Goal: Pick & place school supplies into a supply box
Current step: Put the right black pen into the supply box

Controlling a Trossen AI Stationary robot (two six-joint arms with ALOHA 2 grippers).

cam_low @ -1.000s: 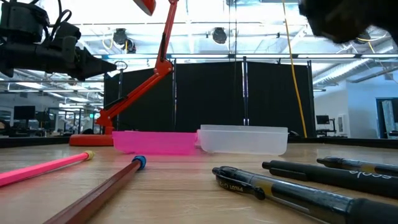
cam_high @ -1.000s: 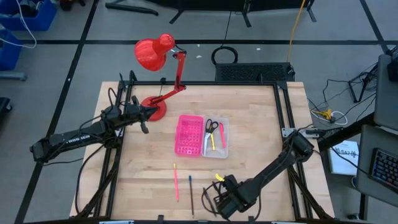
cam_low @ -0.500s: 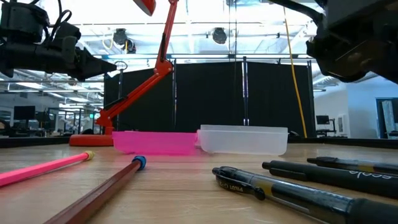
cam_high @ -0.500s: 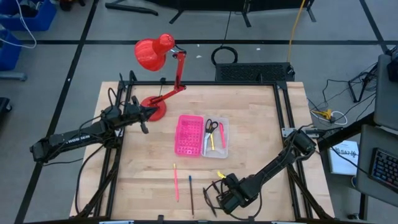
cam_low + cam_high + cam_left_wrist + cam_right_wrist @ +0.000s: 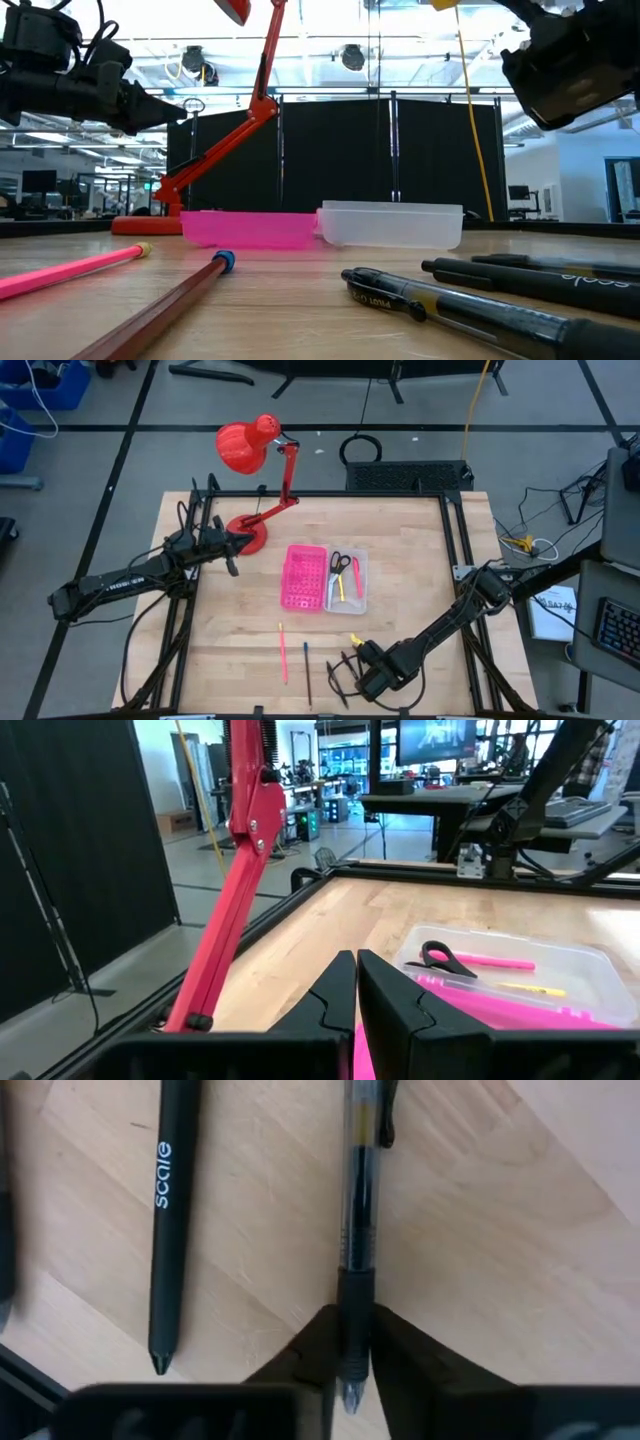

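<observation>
Two arms share this table, and only one is working. Taking the supply box (image 5: 324, 577) as your landmark: it lies open mid-table, pink gridded half toward the left arm, clear tray half toward the right arm, with black-handled scissors (image 5: 340, 561), a yellow pencil and a pink pen already in the tray.

Your left gripper (image 5: 234, 548) waits up off the wood beside the red desk lamp (image 5: 252, 460), well apart from the box on its pink side. Its wrist view shows the fingers (image 5: 335, 991) pressed together with nothing between them.

Loose on the near side of the box lie a pink pencil (image 5: 283, 651) and a dark pencil (image 5: 307, 673), then a cluster of black pens (image 5: 500, 309).

Your right gripper (image 5: 388, 663) is over that cluster, near the table's front edge, the arm stretched low across the wood from its corner. In the right wrist view the fingers (image 5: 316, 1348) are clamped on a clear-barrelled pen (image 5: 358, 1240), with a black pen (image 5: 166, 1220) lying free just beside it on the table.

By my reading, you are in the pick step. Next comes a clean lift, a carry to the clear tray, and a release over its open space beside the scissors. Watch that the neighbouring pens don't drag along.
</observation>
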